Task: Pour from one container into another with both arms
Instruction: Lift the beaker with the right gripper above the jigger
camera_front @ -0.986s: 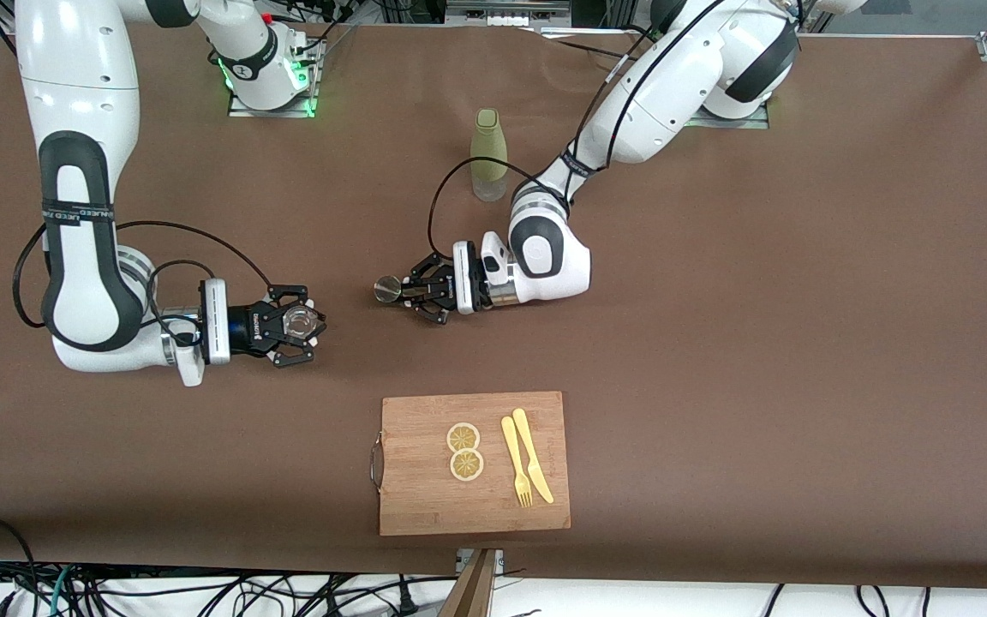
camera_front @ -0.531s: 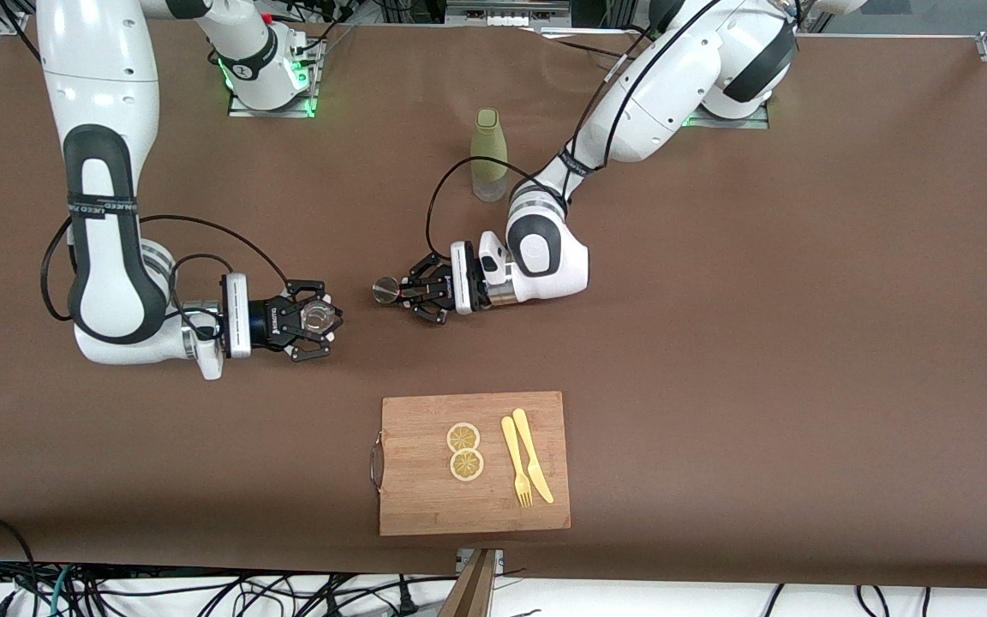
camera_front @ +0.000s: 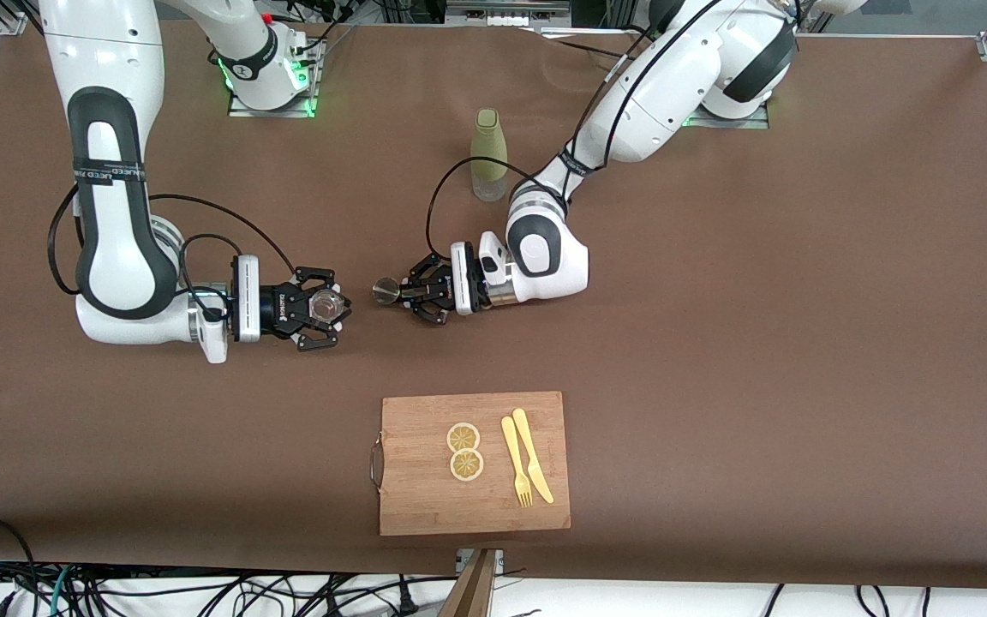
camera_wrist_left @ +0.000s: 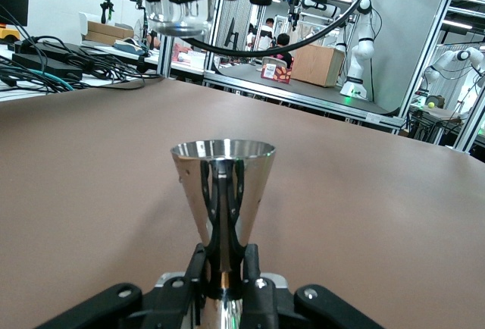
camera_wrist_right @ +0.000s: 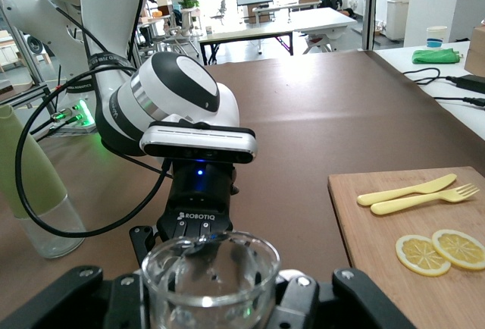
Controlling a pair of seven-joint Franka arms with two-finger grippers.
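Two hands facing each other over the brown bench (camera_front: pixel 716 343), each clamped on a vessel.

Front view: at center-left, the right hand (camera_front: pixel 326 306) is gripping a clear glass (camera_front: pixel 327 303); the left hand (camera_front: pixel 399 292) is gripping a metal cup (camera_front: pixel 387 290).
Left wrist view: the metal cup (camera_wrist_left: pixel 223 192) is filling the center, fingers (camera_wrist_left: pixel 224 192) closed on it.
Right wrist view: the glass (camera_wrist_right: pixel 211 277) is sitting at the bottom center.

"ROBOTIQ" stands in white letters on the black body of the left gripper (camera_wrist_right: pixel 198 227), just under its white wrist. No other writing can be read.
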